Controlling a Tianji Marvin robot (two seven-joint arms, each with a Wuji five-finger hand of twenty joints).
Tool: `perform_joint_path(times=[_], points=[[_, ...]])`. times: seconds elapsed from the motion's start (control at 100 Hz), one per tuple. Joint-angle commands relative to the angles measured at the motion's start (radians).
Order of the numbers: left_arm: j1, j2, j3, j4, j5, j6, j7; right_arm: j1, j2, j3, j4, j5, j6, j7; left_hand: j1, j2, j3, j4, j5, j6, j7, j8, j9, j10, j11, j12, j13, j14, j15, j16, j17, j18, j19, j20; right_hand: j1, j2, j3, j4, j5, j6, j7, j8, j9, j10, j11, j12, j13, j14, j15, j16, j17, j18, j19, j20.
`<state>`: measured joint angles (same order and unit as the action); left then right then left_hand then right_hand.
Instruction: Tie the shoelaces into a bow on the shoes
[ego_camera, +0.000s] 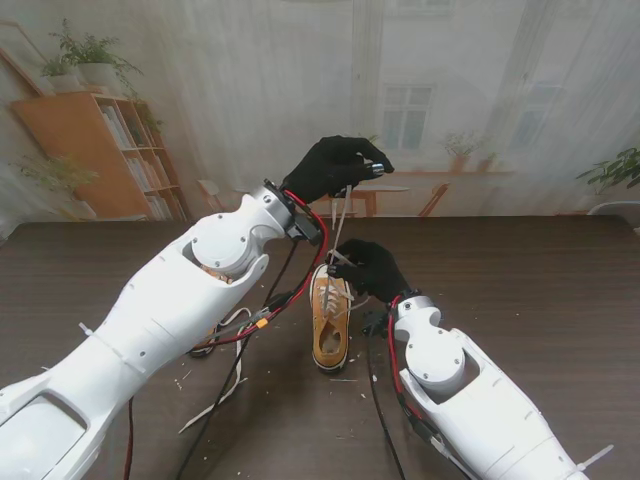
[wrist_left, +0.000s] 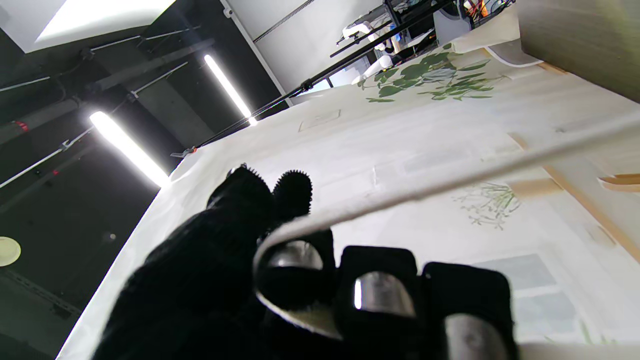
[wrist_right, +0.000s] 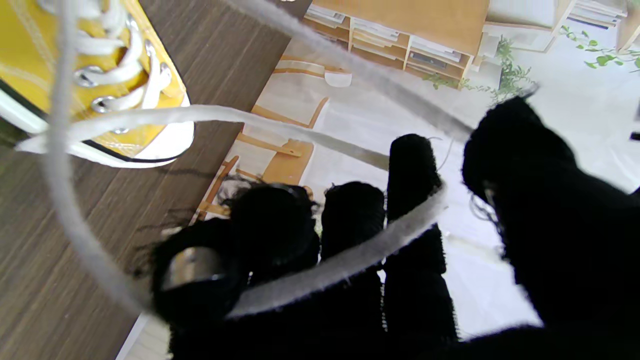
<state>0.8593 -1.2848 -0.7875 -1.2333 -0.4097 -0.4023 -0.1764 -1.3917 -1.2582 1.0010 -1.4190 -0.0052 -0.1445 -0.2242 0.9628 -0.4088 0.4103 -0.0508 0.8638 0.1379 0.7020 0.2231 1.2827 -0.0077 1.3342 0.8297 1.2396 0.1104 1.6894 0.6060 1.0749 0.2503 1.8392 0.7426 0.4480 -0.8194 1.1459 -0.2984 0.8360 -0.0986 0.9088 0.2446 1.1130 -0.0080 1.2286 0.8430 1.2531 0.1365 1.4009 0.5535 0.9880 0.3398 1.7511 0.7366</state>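
A dark brown wooden table (ego_camera: 520, 260) held a yellow canvas sneaker (ego_camera: 331, 320) with its toe farther from me. The black-gloved left hand (ego_camera: 335, 165), raised above it, pinched a flat white shoelace (ego_camera: 340, 225) pulled taut. The black-gloved right hand (ego_camera: 372, 270), beside the shoe, curled its fingers (wrist_right: 410, 210) around another lace strand (wrist_right: 340, 260).

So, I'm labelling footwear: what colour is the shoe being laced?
Yellow shoe with a white sole edge and white laces; clearest in the right wrist view.
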Motion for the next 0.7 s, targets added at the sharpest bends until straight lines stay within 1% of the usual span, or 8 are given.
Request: perform_joint_path(times=[0.0,0.11,0.28,0.48,0.57,0.59,0.66,0.69], points=[[-0.018,-0.026,0.009,0.013,0.014,0.001,0.000,0.000,0.006,-0.001,-0.001,0.007,-0.009,0.022,0.022,0.026,-0.027,-0.015,-0.006,-0.069,0.007,0.015,0.046,-0.037,0.035,-0.002,0.032,-0.016,0.043,0.005,0.029,-0.157,0.255,0.012,0.044,-0.027,-0.026,-0.037,0.025,-0.060,0.058,-0.040,0.037,-0.039,0.027,0.022,0.039,-0.016,0.026,-0.004,0.029,-0.023,0.107,-0.010],[-0.044,-0.049,0.036,0.070,0.033,-0.003,0.023,0.001,0.010,0.000,0.001,0.010,-0.019,0.036,0.016,0.033,-0.034,-0.016,-0.011,-0.077,0.006,0.015,0.038,-0.042,0.029,-0.001,0.031,-0.018,0.036,0.003,0.028,-0.157,0.255,0.005,0.063,-0.012,-0.031,-0.034,0.083,-0.111,0.109,-0.057,0.044,-0.039,0.025,0.023,0.041,-0.016,0.025,-0.005,0.029,-0.022,0.107,-0.010],[-0.081,-0.085,0.071,0.173,0.024,-0.014,0.014,0.002,0.014,0.004,0.002,0.019,-0.035,0.053,0.020,0.051,-0.076,-0.007,-0.018,-0.084,0.006,0.021,0.025,-0.045,0.010,0.014,0.031,-0.013,0.015,-0.003,0.024,-0.145,0.255,-0.032,0.078,0.007,-0.024,-0.023,0.182,-0.173,0.145,-0.062,0.042,-0.038,0.025,0.026,0.034,-0.015,0.021,-0.005,0.016,-0.020,0.098,-0.011],[-0.117,-0.111,0.092,0.274,0.027,-0.021,-0.014,0.003,0.019,0.007,0.006,0.034,-0.060,0.076,0.023,0.070,-0.126,0.011,-0.031,-0.091,-0.001,0.024,0.001,-0.038,-0.036,0.028,0.033,0.001,-0.049,-0.022,0.014,-0.111,0.251,-0.127,0.092,0.021,-0.021,-0.014,0.219,-0.206,0.177,-0.024,0.020,-0.033,0.025,0.035,-0.012,-0.006,0.008,0.001,-0.048,-0.018,0.075,0.000],[-0.135,-0.117,0.096,0.318,0.029,-0.009,-0.048,0.002,0.023,0.010,0.004,0.050,-0.067,0.095,0.030,0.090,-0.170,0.024,-0.052,-0.093,-0.025,0.029,-0.046,-0.016,-0.100,0.029,0.033,0.034,-0.145,-0.048,0.002,-0.037,0.194,-0.210,0.100,0.039,-0.018,-0.005,0.219,-0.214,0.166,0.035,-0.006,-0.035,0.021,0.050,-0.056,-0.002,-0.013,0.017,-0.108,-0.016,0.037,0.035],[-0.139,-0.119,0.097,0.328,0.029,-0.006,-0.055,0.002,0.023,0.010,0.003,0.055,-0.069,0.100,0.038,0.096,-0.186,0.027,-0.061,-0.094,-0.033,0.033,-0.064,-0.007,-0.124,0.027,0.034,0.048,-0.186,-0.058,-0.002,0.002,0.165,-0.235,0.103,0.046,-0.016,-0.002,0.218,-0.218,0.164,0.044,-0.019,-0.038,0.020,0.053,-0.076,-0.001,-0.023,0.018,-0.135,-0.017,0.023,0.039],[-0.153,-0.125,0.102,0.365,0.039,-0.002,-0.072,0.001,0.025,0.011,0.000,0.065,-0.069,0.110,0.059,0.103,-0.208,0.032,-0.081,-0.103,-0.051,0.041,-0.104,-0.005,-0.185,0.017,0.005,0.072,-0.273,-0.065,-0.013,0.080,0.091,-0.281,0.107,0.062,-0.010,0.004,0.215,-0.221,0.169,0.062,-0.039,-0.041,0.018,0.054,-0.108,0.002,-0.040,0.020,-0.182,-0.014,-0.002,0.046],[-0.159,-0.128,0.105,0.382,0.044,-0.004,-0.082,0.001,0.027,0.012,0.000,0.066,-0.071,0.117,0.080,0.112,-0.236,0.035,-0.097,-0.112,-0.063,0.050,-0.131,-0.012,-0.224,0.015,-0.045,0.081,-0.334,-0.040,-0.049,0.139,0.018,-0.295,0.106,0.072,-0.008,0.007,0.211,-0.224,0.167,0.079,-0.053,-0.046,0.017,0.055,-0.131,-0.002,-0.056,0.021,-0.214,-0.016,-0.026,0.053]])
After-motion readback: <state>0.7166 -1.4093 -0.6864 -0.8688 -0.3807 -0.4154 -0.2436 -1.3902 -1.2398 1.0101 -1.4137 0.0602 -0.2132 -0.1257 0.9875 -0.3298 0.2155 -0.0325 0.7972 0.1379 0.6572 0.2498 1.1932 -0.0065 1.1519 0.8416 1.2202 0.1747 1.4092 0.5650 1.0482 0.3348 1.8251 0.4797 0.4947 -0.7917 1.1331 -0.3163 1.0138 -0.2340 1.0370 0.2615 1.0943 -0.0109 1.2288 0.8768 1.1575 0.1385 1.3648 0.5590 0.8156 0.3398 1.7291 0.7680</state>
